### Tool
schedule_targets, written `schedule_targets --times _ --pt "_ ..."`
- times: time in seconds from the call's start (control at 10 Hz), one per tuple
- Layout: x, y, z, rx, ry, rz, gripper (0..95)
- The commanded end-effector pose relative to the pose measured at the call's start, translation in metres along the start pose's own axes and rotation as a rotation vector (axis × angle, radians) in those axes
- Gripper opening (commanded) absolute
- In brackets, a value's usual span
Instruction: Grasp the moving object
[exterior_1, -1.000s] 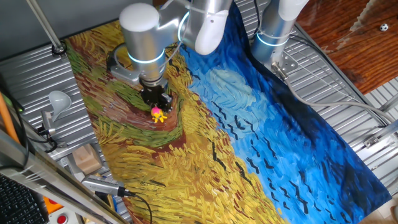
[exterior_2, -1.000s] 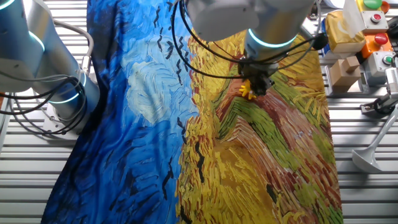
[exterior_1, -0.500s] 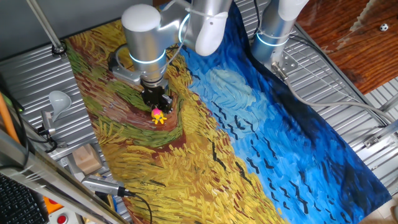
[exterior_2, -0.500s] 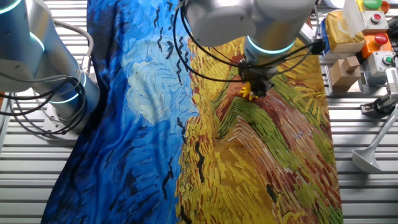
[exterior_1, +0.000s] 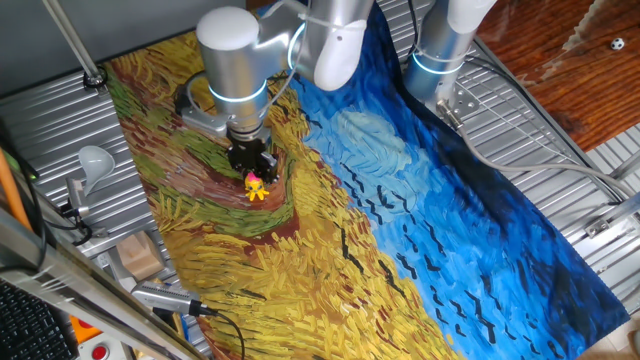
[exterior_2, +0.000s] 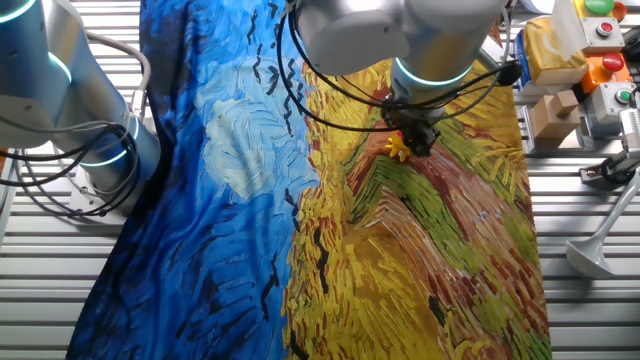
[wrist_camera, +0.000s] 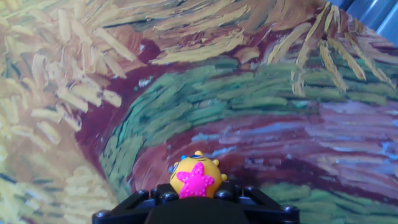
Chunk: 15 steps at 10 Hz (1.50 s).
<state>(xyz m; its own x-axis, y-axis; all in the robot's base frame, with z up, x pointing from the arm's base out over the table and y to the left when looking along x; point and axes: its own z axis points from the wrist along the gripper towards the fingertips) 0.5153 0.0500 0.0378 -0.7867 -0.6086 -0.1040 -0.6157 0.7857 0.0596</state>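
The moving object (wrist_camera: 197, 178) is a tiny yellow toy with a pink star-shaped top. In the hand view it sits at the bottom centre, loose between my black fingertips (wrist_camera: 163, 196). In one fixed view the toy (exterior_1: 256, 187) shows pink and yellow just below my gripper (exterior_1: 253, 170), low over the brown and green swirl of the painted cloth. In the other fixed view the toy (exterior_2: 398, 148) peeks out at the left of my gripper (exterior_2: 414, 143). The jaws are partly open around the toy.
The painted cloth (exterior_1: 420, 230) covers the table, yellow on one half and blue on the other. A second robot base (exterior_1: 447, 45) stands at the far edge. A wooden block (exterior_1: 138, 256), a white scoop (exterior_1: 92, 162) and button boxes (exterior_2: 600, 50) lie beside the cloth.
My gripper and the toy have shifted only a few pixels together along the cloth. The toy stays at the fingertips.
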Motion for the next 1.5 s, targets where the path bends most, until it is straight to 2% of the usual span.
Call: schedule_targets --times 0.1,0.3,0.6,0.7,0.8,0.9,1.1,1.3,1.5 --pt "0.004 0.002 -0.002 -0.012 -0.010 -0.008 76.0" --pt "0.011 0.004 -0.011 -0.014 -0.004 -0.024 76.0" --pt "0.029 -0.007 -0.033 -0.028 0.021 -0.064 76.0" --pt "0.031 -0.007 -0.035 -0.032 0.025 -0.066 76.0" --pt "0.038 -0.010 -0.044 -0.045 0.041 -0.069 38.0" --pt "0.038 -0.010 -0.044 -0.057 0.053 -0.054 0.0" --pt "0.038 -0.010 -0.044 -0.072 0.047 -0.028 0.0" --pt "0.038 -0.010 -0.044 -0.049 0.078 0.050 0.0" --pt "0.038 -0.010 -0.044 -0.044 0.081 0.106 0.0"
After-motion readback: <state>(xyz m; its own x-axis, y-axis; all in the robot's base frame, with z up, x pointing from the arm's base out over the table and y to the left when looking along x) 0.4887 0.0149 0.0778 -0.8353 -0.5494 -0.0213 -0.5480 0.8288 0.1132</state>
